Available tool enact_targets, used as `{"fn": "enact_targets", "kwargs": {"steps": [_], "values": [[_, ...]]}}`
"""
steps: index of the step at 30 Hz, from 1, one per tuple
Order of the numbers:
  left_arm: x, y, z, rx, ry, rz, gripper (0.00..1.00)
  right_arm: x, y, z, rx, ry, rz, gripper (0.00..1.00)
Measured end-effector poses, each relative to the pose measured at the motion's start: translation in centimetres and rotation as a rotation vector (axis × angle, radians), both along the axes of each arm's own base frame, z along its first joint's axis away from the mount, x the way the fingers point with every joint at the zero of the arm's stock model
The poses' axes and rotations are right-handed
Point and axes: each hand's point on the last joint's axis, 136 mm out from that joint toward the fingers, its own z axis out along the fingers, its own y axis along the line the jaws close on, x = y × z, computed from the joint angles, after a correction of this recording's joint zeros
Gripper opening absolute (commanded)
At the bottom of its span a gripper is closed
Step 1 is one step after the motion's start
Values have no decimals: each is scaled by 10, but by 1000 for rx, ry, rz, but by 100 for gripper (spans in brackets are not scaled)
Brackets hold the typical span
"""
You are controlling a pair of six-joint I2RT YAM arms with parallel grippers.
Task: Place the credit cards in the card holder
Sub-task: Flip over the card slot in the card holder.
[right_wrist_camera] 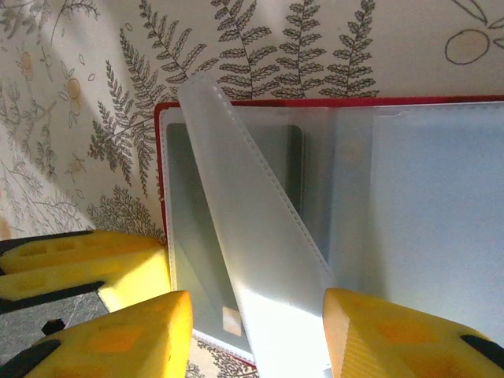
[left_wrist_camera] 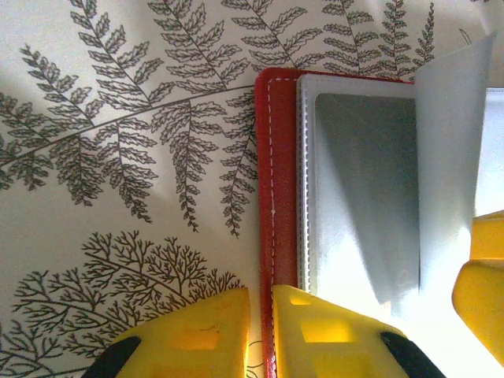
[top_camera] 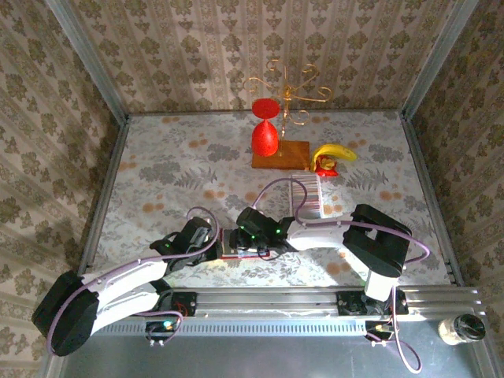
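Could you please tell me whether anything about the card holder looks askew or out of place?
Yes: one clear sleeve of the open card holder stands up at a slant between the fingers of the right claw, instead of lying flat.

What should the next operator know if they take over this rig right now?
Left end effector: shut on the red cover edge of the card holder, which lies open on the table.
Right end effector: open, straddling a lifted clear sleeve of the holder, not clamping it.
Credit cards: in a row farther back on the table, neither arm on them.
Done: holder opened. A grey card seems to sit in one pocket, though this is not certain.
Left: move cards from the row into the pockets.
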Motion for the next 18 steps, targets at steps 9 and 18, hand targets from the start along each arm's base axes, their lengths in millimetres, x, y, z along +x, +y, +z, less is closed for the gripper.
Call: {"fn": "enact_targets", "kwargs": {"steps": [9, 18], "values": [[-1, -1, 0, -36, -3, 20, 18, -1, 8, 2, 110, 17, -41, 46], [-2, 0, 2, -65, -8, 40, 18, -1, 16, 8, 195, 28, -68, 45]]}}
